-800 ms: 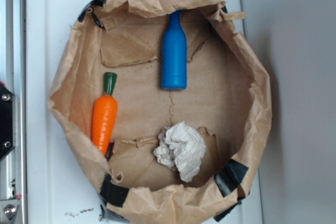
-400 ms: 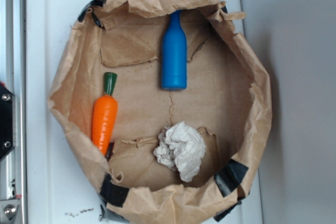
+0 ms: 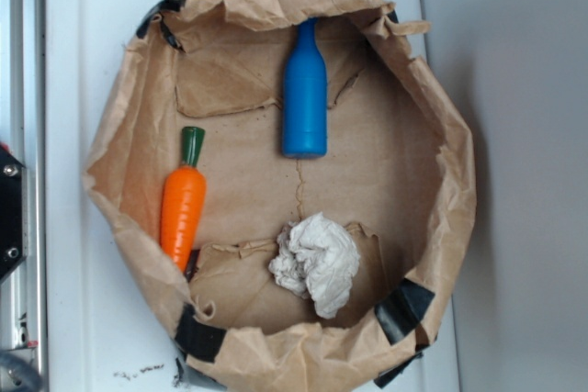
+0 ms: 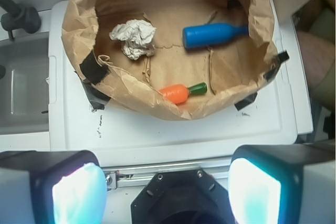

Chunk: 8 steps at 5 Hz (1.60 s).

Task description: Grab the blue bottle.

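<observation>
Brown crumpled paper forms a shallow bag (image 3: pixel 138 117) with rolled-down walls, patched with black tape (image 3: pixel 401 308) at its corners, resting on a white moulded plastic surface (image 3: pixel 78 52). The exterior view looks straight down into it and shows no jaws at all; only a dark bit of the rig sits at the left edge. The wrist view shows what the other lacks: the gripper (image 4: pixel 168 192) at the bottom of the frame, its two pads glowing pale cyan, spread wide apart with nothing between them, hanging over the near edge of the surface and outside the bag.

The bottle (image 3: pixel 304 94), smooth matte blue plastic with a cylindrical body and narrow neck, lies flat on the bag's floor near the far wall, neck pointing to the far edge of the surface. In the wrist view the bottle (image 4: pixel 212 34) lies well beyond the jaws, across the bag's near wall, toward the right pad's side, neck pointing right.

An orange carrot (image 3: pixel 183 204) with a green top lies by the bag's left wall, apart from the bottle. A white crumpled wad (image 3: pixel 315 262) of paper or cloth sits near the bag's near wall.
</observation>
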Tool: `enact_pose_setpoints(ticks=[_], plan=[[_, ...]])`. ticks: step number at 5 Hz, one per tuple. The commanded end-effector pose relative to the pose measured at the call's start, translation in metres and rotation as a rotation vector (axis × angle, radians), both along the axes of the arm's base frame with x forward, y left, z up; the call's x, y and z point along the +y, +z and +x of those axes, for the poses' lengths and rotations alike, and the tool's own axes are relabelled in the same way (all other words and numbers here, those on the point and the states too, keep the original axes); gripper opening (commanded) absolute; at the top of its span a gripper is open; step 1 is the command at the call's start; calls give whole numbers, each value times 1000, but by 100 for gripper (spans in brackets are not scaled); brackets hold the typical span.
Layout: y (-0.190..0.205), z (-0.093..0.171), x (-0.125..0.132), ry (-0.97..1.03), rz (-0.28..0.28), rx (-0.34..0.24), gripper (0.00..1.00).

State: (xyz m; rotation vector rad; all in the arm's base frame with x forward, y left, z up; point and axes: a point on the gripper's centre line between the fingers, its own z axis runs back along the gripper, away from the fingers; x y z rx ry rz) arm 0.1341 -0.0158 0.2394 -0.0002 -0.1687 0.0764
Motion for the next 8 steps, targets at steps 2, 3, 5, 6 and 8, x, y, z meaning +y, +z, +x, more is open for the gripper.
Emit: enact_pose_setpoints(ticks=[2,3,5,6,8], plan=[[3,2,3,13,7,-9,100],[3,2,3,13,7,-9,100],[-27,39,-9,109,41,0,100],[-40,78,-3,144,39,5,100],[-66,136,29,462,4,-7,100]])
